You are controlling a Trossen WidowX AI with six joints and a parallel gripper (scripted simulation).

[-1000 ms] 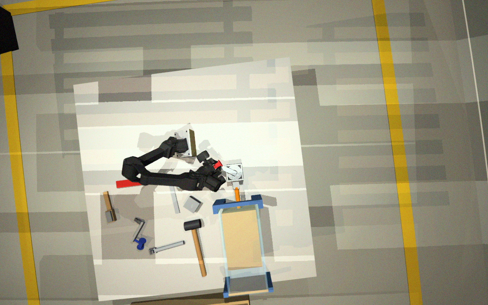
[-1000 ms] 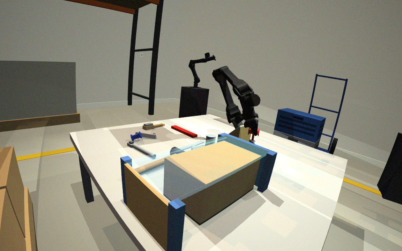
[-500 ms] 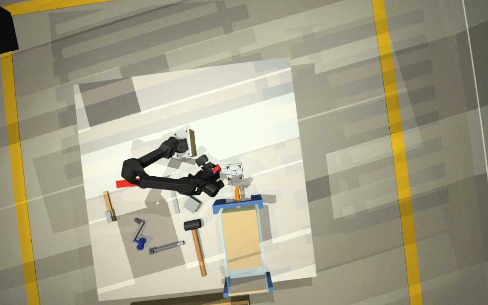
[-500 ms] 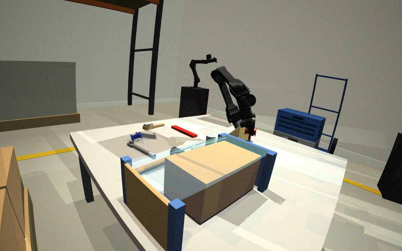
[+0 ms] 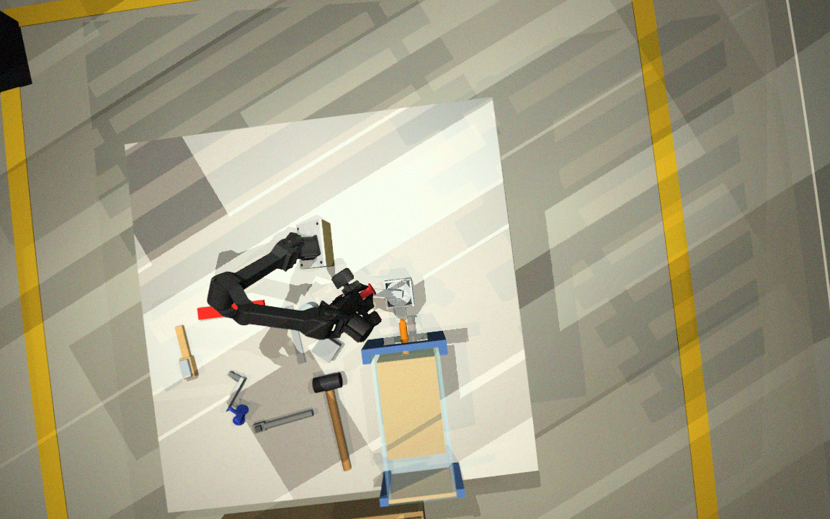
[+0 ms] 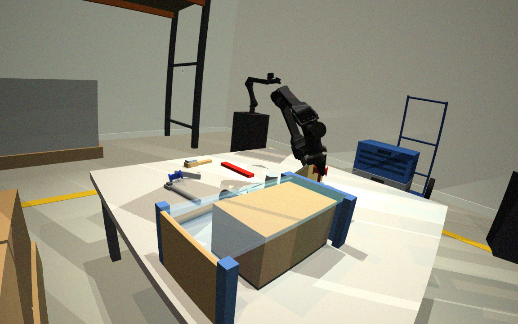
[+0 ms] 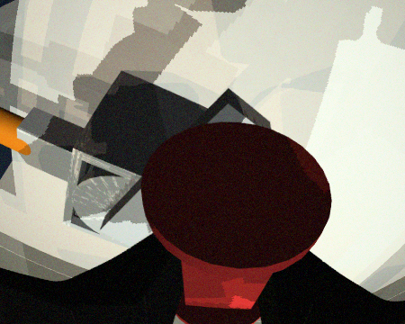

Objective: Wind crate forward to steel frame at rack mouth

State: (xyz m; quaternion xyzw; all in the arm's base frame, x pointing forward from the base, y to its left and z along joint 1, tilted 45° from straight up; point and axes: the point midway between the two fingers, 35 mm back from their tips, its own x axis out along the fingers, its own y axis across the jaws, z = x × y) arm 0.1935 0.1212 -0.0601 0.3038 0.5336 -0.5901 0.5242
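Note:
My gripper (image 5: 367, 300) (image 6: 319, 168) (image 7: 224, 227) is shut on the red knob (image 5: 364, 293) (image 6: 319, 173) (image 7: 235, 198) of the winch handle. The handle's grey arm (image 5: 384, 298) reaches from the knob to the top of the grey hand winch (image 5: 400, 292) (image 7: 101, 198). An orange strap (image 5: 403, 330) (image 7: 4, 129) runs from the winch into the cubby. The tan crate (image 5: 410, 400) (image 6: 277, 213) sits flat under the clear panel. Its front is close behind the blue frame (image 5: 405, 346) (image 6: 343, 219) at the mouth. I cannot tell whether they touch.
Left of the cubby lie a hammer (image 5: 334, 413), a grey bar (image 5: 282, 419) (image 6: 188, 194), a blue-knobbed crank (image 5: 233, 398) (image 6: 175, 172), a brush (image 5: 184, 352) (image 6: 197, 162), a red bar (image 5: 212, 312) (image 6: 236, 169) and a grey block (image 5: 328, 349). The arm's base (image 5: 315, 241) stands behind.

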